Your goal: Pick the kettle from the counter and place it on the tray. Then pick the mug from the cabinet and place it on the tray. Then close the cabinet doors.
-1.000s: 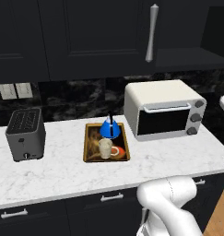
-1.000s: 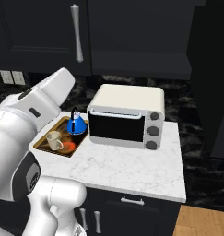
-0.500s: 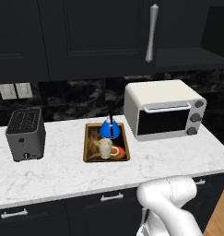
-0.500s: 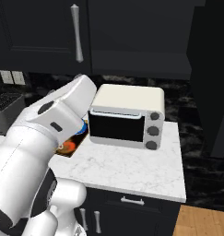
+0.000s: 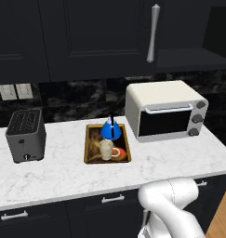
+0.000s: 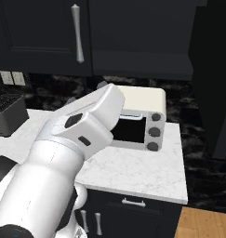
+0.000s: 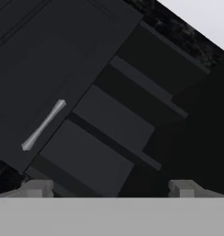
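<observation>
Swinging up across the right base view, the white arm [image 6: 82, 135] now hides the tray corner that showed beside it a second ago, while nothing on the table [image 5: 63, 172] has shifted.

At the far left stands the grey toaster [image 5: 25, 135], clear of the work. Next comes the tray [image 5: 89, 153], lying flat near the table's middle so it can carry both items. The kettle [image 5: 110, 131] sits at its back end and the mug [image 5: 106, 149] just in front of it, so both placing steps look done. Right of the tray is the white toaster oven [image 5: 164, 111].

Above it, one of the cabinet doors [image 5: 109, 37] looks closed, its bar handle [image 5: 153, 33] upright; right of that handle the cabinet [image 5: 189, 58] appears open, a shelf showing.

In the hand view the hand [image 7: 111, 188] has its fingertips [image 7: 37, 188] spread wide and empty, aimed at the open shelves, probably to reach the remaining door.
</observation>
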